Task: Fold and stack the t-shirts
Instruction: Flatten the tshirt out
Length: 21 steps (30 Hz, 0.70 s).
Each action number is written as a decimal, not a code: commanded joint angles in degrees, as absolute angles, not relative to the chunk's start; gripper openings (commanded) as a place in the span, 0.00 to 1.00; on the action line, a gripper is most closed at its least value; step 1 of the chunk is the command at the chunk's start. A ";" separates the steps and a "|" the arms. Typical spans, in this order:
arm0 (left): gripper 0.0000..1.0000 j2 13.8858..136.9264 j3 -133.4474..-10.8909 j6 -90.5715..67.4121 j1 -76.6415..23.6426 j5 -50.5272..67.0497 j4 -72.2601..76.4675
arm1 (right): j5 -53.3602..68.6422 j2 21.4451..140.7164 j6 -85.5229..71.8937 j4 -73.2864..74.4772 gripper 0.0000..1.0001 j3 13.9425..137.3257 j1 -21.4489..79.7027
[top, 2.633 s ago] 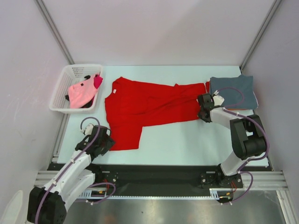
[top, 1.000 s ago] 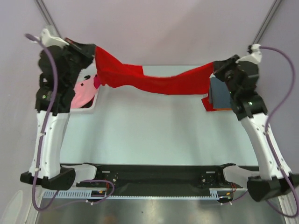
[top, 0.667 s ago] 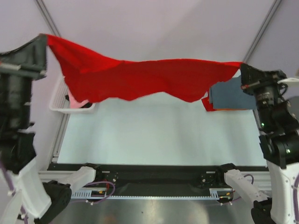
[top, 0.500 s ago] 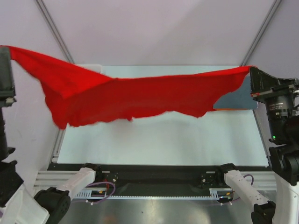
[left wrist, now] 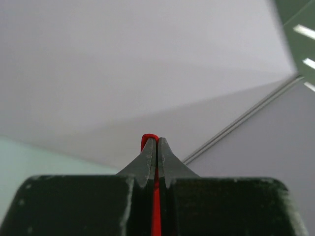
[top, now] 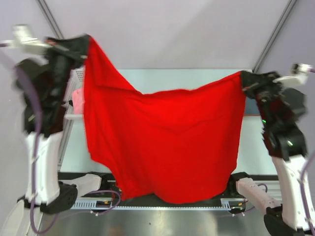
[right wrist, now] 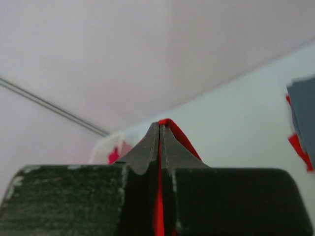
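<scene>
Seen from above, the red t-shirt (top: 162, 142) hangs before you as one wide sheet between the two raised arms, well clear of the surface (top: 162, 77). The left gripper (top: 82, 45) has its upper left corner, held high. The right gripper (top: 244, 81) has the upper right corner somewhat lower, so the top edge sags in a shallow curve between them. The cloth falls in soft folds and its lower hem covers the near edge of the surface. Both arms are blurred in this view.

The wrist cameras give you what the overhead view cannot. Each gripper is closed tight on a thin line of red cloth, with a small red loop showing past the fingertips. The left wrist view offers little else but blank wall and a corner of pale surface.

The right wrist view also picks up a grey-blue t-shirt (right wrist: 302, 103) at the picture's right edge, with a strip of red-orange cloth (right wrist: 299, 147) showing below it. Far off and out of focus is the white basket (right wrist: 106, 147) with something pink in it. Overhead, you get only a sliver of that basket and a pink t-shirt (top: 78, 98) beside the left arm; the hanging shirt hides the rest.
</scene>
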<state>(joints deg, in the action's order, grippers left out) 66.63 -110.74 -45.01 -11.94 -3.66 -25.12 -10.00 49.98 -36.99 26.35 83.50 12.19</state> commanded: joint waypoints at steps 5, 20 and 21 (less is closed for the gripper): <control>0.00 71.71 -78.16 -52.37 -11.34 -1.85 -12.42 | -0.62 64.40 -44.81 12.31 0.00 60.39 7.21; 0.00 104.62 -138.79 -45.01 -8.88 1.50 -23.95 | 10.88 93.67 -38.23 19.50 0.00 108.25 -1.74; 0.00 106.68 -150.26 -44.04 -8.62 1.06 -25.04 | 11.68 94.47 -38.67 20.21 0.00 113.85 -2.11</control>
<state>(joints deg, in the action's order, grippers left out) 104.36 -127.26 -47.97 -9.78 1.28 -22.63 6.98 93.60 -40.03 19.11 102.43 0.64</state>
